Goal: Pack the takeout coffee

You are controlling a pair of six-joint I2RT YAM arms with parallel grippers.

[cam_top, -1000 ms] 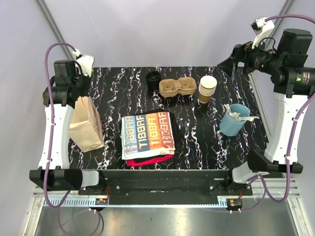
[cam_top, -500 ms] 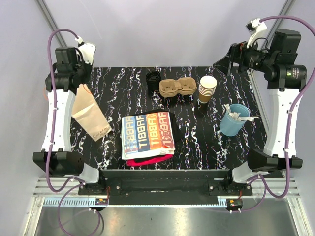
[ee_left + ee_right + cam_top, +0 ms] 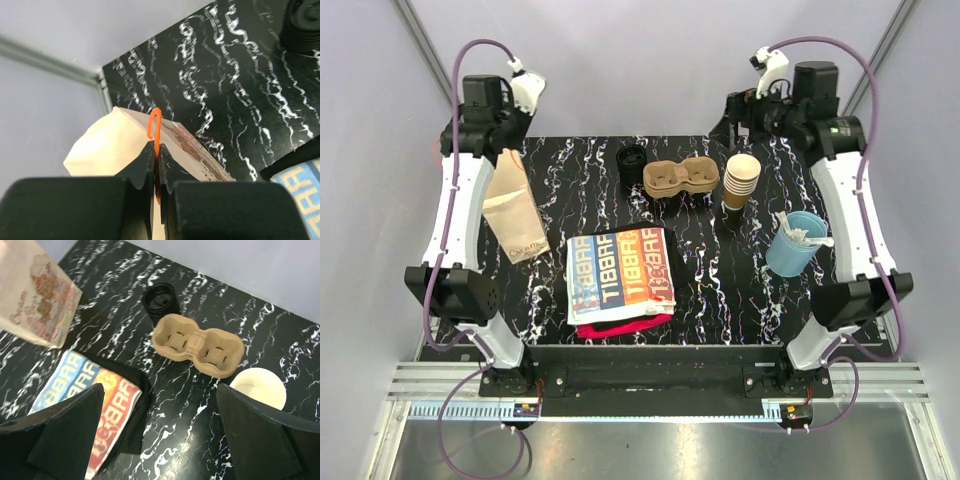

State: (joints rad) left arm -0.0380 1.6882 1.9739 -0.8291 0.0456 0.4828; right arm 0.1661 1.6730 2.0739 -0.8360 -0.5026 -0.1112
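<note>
**Top external view.** Shows the left gripper [image 3: 503,150] at 10 o'clock of the black marbled table [image 3: 720,290], pinching the top of a tilted brown paper bag [image 3: 517,212]; cannot tell bag-to-table contact. Shows the right gripper [image 3: 734,118] at 1 o'clock, above the far edge. Places the takeout coffee [image 3: 632,165] on the table at 12 o'clock of a folded printed textile [image 3: 620,268], well apart from both grippers, with only a black lid and a dark side discernible. Sets a moulded pulp cup carrier [image 3: 680,178] just beside the coffee at 3 o'clock. Sets a stack of paper cups [image 3: 741,178] at 3 o'clock of the carrier, and a light blue cup [image 3: 795,243] with white stirrers [image 3: 802,236] at 5 o'clock of that stack.

**Left wrist view.** Shows both fingers [image 3: 143,165] pressed together on an orange loop [image 3: 154,125] at the bag's top edge. Catches the coffee [image 3: 305,20] at 1 o'clock, ridged, black and cut by the frame.

**Right wrist view.** Shows the jaws spread wide apart above the table. Frames the coffee [image 3: 160,297] at 12 o'clock and the carrier [image 3: 197,345] just beside it at 4 o'clock. Puts the cup stack [image 3: 260,387] further out at 4 o'clock, the textile [image 3: 85,390] at 8 o'clock and the bag [image 3: 35,295] at 10 o'clock.
</note>
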